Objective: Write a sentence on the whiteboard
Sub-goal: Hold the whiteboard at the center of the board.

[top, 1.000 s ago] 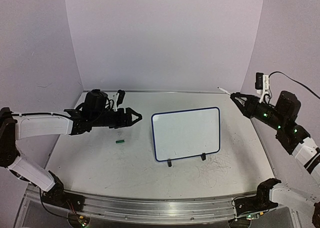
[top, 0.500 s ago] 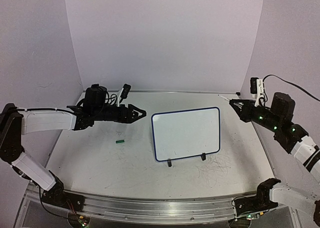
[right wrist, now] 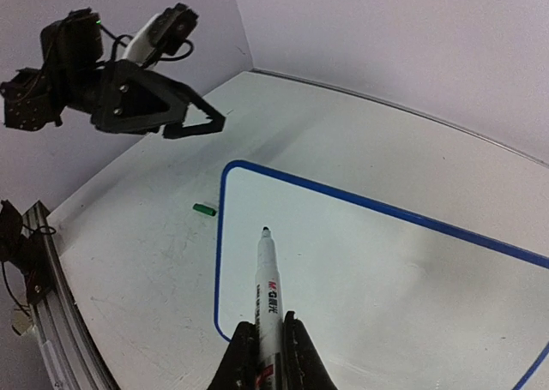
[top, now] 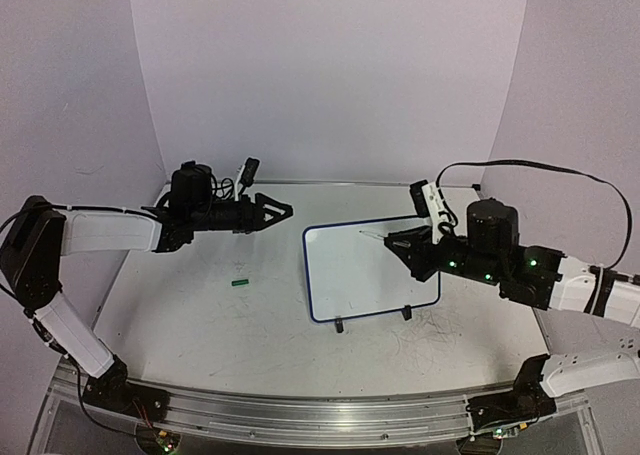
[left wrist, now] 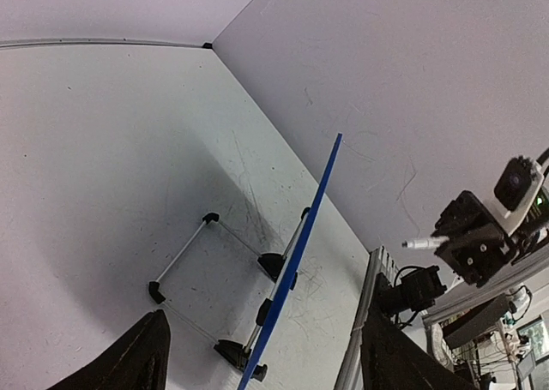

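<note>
Right wrist view shows the right tool point(right wrist: 262, 343) clenched around a white marker point(right wrist: 267, 296), its uncapped dark tip pointing out over the whiteboard point(right wrist: 386, 261). From above, the tip sits close to the board's face near its far edge; whether it touches cannot be told. The whiteboard stands leaning back on two black clip feet point(top: 339, 325) at the centre-right of the bench point(top: 200, 325), blue-framed, its face plain white. A small green cap point(top: 239, 283) lies on the bench left of the board. Farther left, the left tool point(top: 275, 212) hangs above the bench with its fingers spread, grasping nothing, pointing right toward the board.
</note>
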